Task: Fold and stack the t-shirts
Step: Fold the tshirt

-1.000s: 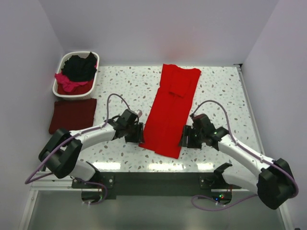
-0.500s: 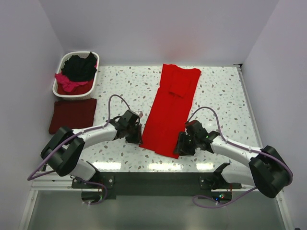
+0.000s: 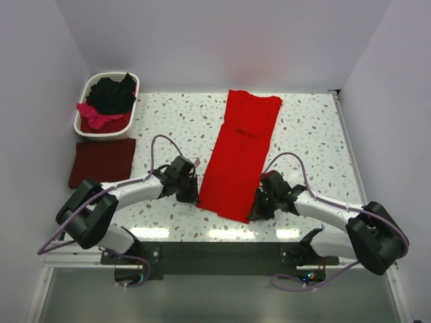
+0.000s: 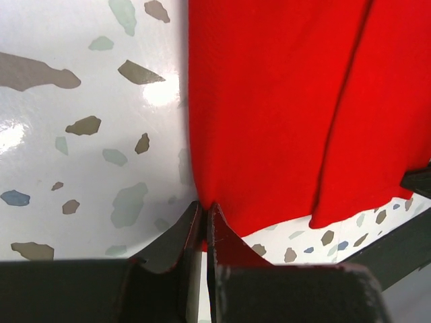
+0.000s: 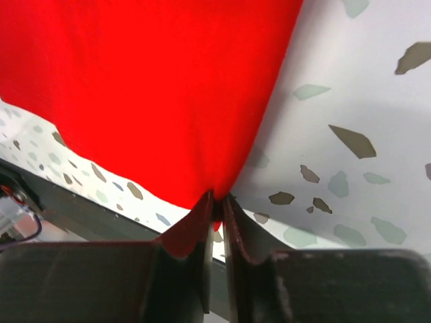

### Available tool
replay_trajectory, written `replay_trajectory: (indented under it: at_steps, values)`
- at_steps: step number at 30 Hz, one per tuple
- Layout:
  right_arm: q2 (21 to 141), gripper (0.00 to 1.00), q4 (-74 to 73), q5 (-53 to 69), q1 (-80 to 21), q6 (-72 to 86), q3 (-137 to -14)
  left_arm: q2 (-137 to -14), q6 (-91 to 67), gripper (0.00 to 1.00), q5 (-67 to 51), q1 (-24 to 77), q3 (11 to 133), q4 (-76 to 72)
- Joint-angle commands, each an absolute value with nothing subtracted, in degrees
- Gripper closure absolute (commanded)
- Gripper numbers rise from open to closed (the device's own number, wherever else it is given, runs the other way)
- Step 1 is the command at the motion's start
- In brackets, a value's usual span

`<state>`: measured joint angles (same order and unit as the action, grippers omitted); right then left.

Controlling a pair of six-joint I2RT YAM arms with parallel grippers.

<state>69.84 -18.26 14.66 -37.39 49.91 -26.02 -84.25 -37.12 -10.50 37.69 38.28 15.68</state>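
Speckled table (image 3: 168, 121): red t-shirt (image 3: 239, 155) lies flat in middle, folded into long narrow strip. White basket (image 3: 104, 134) at far left corner holds black shirt (image 3: 111, 94) and pink shirt (image 3: 94, 114). Maroon shirt (image 3: 102, 161) lies folded just beside basket, on near side. Left gripper (image 4: 205, 210) pinched together on near-left corner of red t-shirt. Right gripper (image 5: 217, 202) pinched on near-right corner.

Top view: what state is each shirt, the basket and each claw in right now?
basket: upright, holding loose shirts.
red t-shirt: folded into a long strip, lying flat.
maroon t-shirt: folded, lying beside the basket.
black t-shirt: crumpled in the basket.
pink t-shirt: crumpled in the basket.
left gripper: shut on the red t-shirt's near left corner.
right gripper: shut on its near right corner.
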Motion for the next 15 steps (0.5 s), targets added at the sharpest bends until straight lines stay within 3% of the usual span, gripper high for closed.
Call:
replay_trajectory:
  at_steps: [1,3,7,13,15]
  values:
    - [71.5,0.93,-21.8,14.1,-37.7,48.4,-25.2,-83.7,-38.3,1.0,-11.2,38.5,35.3,18.3]
    - [71.1,1.0,-24.0,15.4,-37.7,47.2,-25.7,-82.0,-39.3,1.0,-11.6,38.8,34.0,19.9]
    - [69.5,1.0,-31.4,21.2,-37.9,42.8,-28.3,-76.0,-42.9,1.0,-10.8,43.0,30.6,25.3]
    - [63.7,1.0,-48.1,24.9,-42.8,38.2,-31.9,-60.4,-59.4,1.0,-10.0,63.8,25.3,35.8]
    - [60.4,1.0,-51.0,25.1,-44.0,38.8,-33.1,-57.8,-64.3,1.0,-10.0,66.5,25.7,38.3]
